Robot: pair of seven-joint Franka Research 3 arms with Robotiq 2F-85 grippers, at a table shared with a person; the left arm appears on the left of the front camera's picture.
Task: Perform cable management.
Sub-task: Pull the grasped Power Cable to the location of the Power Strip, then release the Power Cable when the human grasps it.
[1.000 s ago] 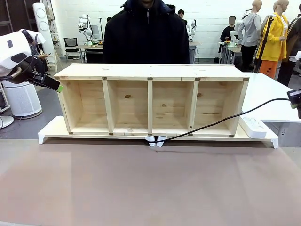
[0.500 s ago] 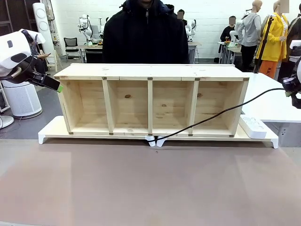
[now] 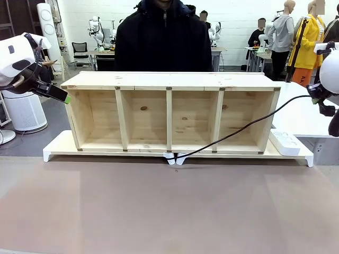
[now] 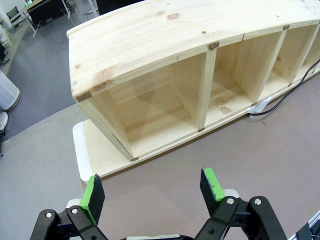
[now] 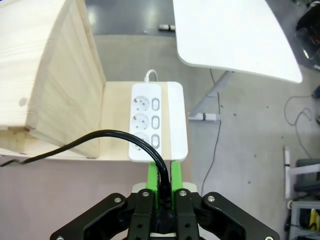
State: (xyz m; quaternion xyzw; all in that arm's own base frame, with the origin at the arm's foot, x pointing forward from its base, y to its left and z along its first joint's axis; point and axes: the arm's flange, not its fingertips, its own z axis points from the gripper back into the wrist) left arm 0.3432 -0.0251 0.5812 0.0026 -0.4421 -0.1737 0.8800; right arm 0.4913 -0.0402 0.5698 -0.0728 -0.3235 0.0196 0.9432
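Brown tabletop (image 3: 169,211) up front, wooden shelf unit (image 3: 169,79) on a white base board (image 3: 58,145), person (image 3: 164,37) standing behind it. Front view: my left gripper (image 3: 66,99) hangs off the shelf's left end, touching nothing. My right gripper (image 3: 318,95) is up at the far right with the cable (image 3: 238,131) in it. The cable's long axis runs diagonally, low at the shelf's bottom middle, rising rightward across the last compartment to my gripper, off the surface. A white power strip (image 3: 285,142) lies on the base board just right of the shelf.

Left wrist view: left gripper (image 4: 152,187) jaws wide apart, empty, above the tabletop before the shelf's end compartment. A bit of cable (image 4: 260,113) shows at the shelf's foot.

Right wrist view: right gripper (image 5: 165,172) pinched tight on the cable (image 5: 115,136), which arches up from the pads and bends left past the shelf's end wall. The power strip (image 5: 172,120) is directly below.
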